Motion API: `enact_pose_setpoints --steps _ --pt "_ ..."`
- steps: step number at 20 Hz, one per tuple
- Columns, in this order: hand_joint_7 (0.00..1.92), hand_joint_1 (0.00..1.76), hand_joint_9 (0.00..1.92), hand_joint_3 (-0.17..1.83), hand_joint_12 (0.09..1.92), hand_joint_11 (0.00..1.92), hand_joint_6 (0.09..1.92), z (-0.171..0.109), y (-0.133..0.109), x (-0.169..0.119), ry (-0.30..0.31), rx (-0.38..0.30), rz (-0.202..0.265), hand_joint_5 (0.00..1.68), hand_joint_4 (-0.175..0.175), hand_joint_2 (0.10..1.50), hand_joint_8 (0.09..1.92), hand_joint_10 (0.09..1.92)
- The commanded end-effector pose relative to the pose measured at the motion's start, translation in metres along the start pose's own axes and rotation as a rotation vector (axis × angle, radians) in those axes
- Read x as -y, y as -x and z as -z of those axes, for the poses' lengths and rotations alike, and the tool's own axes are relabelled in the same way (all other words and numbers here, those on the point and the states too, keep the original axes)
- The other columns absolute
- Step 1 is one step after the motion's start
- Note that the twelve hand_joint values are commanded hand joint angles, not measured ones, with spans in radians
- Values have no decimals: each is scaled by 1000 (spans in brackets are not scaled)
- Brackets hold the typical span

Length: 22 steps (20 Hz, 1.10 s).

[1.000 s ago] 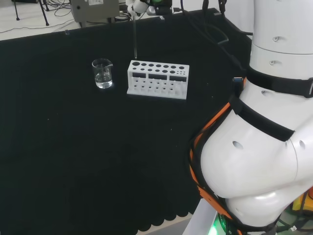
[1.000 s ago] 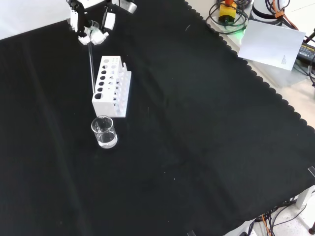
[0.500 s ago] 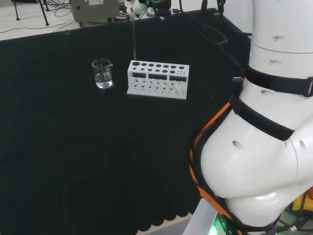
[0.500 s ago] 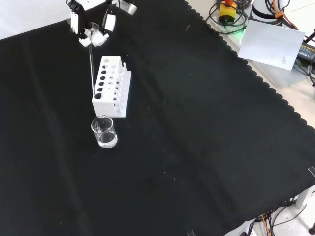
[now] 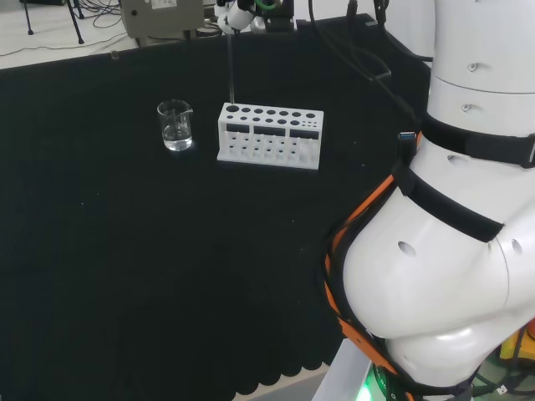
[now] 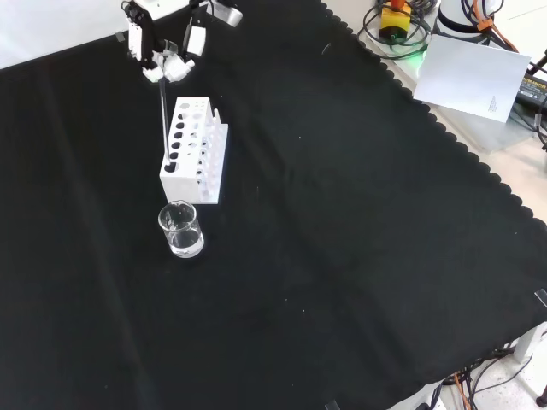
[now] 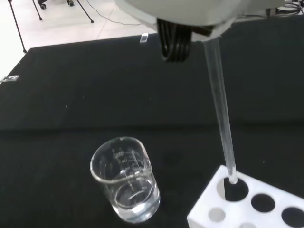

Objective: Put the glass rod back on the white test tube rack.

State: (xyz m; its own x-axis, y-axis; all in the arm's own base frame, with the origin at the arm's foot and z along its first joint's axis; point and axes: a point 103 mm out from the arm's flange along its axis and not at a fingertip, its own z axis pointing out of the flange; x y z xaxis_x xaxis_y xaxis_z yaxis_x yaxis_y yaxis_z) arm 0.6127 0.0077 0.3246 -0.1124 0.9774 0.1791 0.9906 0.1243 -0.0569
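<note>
The worktop (image 6: 359, 222) is covered with black cloth. The hand (image 6: 167, 53) pinches the top of the glass rod (image 6: 162, 115), which stands almost upright. In the wrist view the rod's lower tip is at the end hole of the white rack (image 6: 195, 151). A small glass beaker (image 6: 180, 230) stands near the rack.

My hand (image 6: 167, 51) is cut by the front view's top edge, so I can't see its palm. Glass rod (image 7: 221, 111): upper end hidden behind blurred white hand parts in the wrist view. White test tube rack (image 7: 251, 202) is cropped at that picture's corner.
</note>
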Motion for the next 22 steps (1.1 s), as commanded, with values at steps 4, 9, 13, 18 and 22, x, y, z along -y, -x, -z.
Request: enact_pose_setpoints --steps 4,9,13,18,22 --pt "1165 1310 1692 742 779 1580 512 -24 5 -3 -39 -3 1 1221 -175 667 1186 843" --pt "1165 1310 1692 743 779 1580 511 -40 9 -8 -66 -2 5 1221 -175 667 1187 843" --pt "1165 1310 1693 743 779 1580 510 -52 12 -14 -84 0 7 1222 -175 667 1187 842" --pt "1166 1310 1693 743 779 1580 510 -60 20 -18 -91 1 5 1222 -175 666 1186 842" --pt "1166 1310 1693 742 779 1580 510 -67 27 -19 -93 -3 2 1222 -175 666 1186 842"
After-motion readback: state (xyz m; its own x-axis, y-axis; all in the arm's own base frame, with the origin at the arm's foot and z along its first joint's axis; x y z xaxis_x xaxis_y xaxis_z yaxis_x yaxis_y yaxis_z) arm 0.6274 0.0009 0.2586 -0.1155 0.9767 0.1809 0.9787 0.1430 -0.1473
